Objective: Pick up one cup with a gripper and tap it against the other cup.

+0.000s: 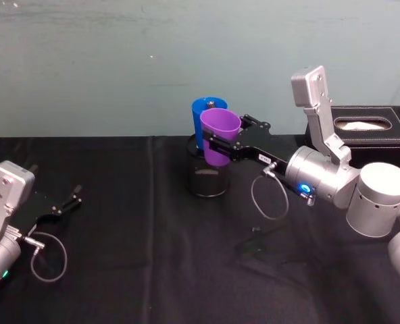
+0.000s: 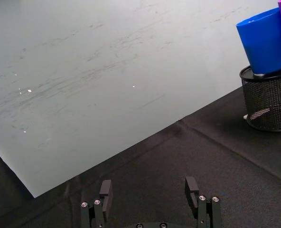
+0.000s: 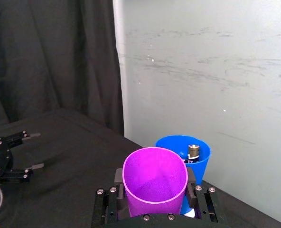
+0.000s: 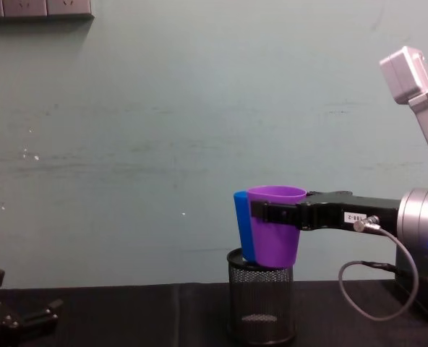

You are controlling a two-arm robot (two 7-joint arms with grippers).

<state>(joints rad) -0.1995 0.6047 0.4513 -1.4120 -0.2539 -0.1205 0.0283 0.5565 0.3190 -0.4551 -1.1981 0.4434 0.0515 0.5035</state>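
Purple cup [image 1: 220, 128], blue cup [image 1: 201, 112], black mesh holder [image 4: 261, 303]

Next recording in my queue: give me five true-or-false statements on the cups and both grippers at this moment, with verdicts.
1. The right gripper is shut on the purple cup. True.
2. The blue cup stands directly on the black tablecloth. False: it sits in the top of the black mesh pen holder.
3. The left gripper holds the blue cup. False: it is open and holds nothing, low at the table's left side.
4. The purple cup is held upright, mouth up, right beside the blue cup. True.
5. The blue cup is empty. False: the right wrist view shows a small cylindrical item inside it.
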